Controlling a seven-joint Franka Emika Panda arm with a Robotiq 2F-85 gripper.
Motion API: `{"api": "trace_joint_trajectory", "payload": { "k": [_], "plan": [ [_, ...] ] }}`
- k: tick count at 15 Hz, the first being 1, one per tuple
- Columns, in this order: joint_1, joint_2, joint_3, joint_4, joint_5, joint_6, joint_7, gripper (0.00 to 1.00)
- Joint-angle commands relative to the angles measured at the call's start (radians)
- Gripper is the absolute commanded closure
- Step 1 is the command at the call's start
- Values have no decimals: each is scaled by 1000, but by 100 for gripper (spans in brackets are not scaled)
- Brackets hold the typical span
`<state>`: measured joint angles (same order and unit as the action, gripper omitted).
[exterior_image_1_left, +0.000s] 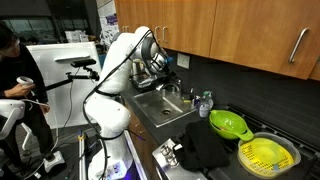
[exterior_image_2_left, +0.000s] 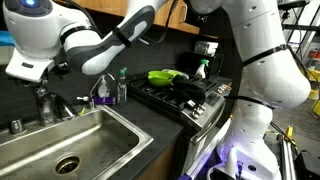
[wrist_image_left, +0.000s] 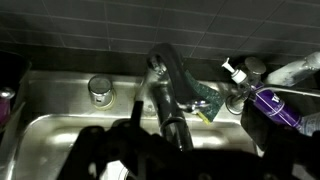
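zero items are in hand at inspection. the gripper (wrist_image_left: 150, 150) hangs over the sink (wrist_image_left: 60, 130), jaws spread wide and empty. the faucet (wrist_image_left: 165, 85) stands at the back rim of the basin; in the wrist view its spout runs down toward the gap between the dark fingers (wrist_image_left: 95, 145), very near them. contact cannot be confirmed from these views. in an exterior view the gripper (exterior_image_1_left: 155, 65) sits just above the faucet (exterior_image_1_left: 166, 90). judgement: the approach is largely done, with no grasp made and the faucet apparently undisturbed. a round fitting (wrist_image_left: 99, 90) lies to one side of the faucet, a green sponge (wrist_image_left: 208, 106) and a purple bottle (wrist_image_left: 275, 105) to the other.
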<state>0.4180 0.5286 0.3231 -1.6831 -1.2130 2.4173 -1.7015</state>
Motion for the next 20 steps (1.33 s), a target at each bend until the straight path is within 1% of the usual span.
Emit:
{"api": "trace_joint_trajectory", "payload": {
  "k": [1, 3, 5, 7, 10, 11, 12, 13, 14, 15, 16, 17, 18, 19, 20],
  "plan": [
    [2, 12, 4, 33, 37, 1, -58, 0],
    [5, 13, 3, 42, 45, -2, -73, 0],
    [10, 13, 2, 50, 49, -3, -84, 6],
    [12, 13, 1, 52, 48, -1, -90, 29],
    [14, 13, 0, 51, 48, 3, -89, 48],
    [13, 12, 0, 50, 48, 4, -88, 57],
    [13, 12, -1, 49, 47, 4, -88, 62],
    [12, 11, -1, 47, 47, 5, -87, 59],
    [11, 10, -2, 47, 47, 1, -87, 61],
    [9, 10, -2, 45, 47, 3, -86, 64],
    [9, 11, -2, 46, 47, 4, -86, 73],
    [7, 11, -3, 45, 47, 1, -86, 88],
    [7, 10, -3, 45, 47, 4, -86, 95],
    [8, 11, -3, 46, 48, 4, -87, 93],
    [8, 12, -3, 46, 47, 4, -87, 93]
  ]
}}
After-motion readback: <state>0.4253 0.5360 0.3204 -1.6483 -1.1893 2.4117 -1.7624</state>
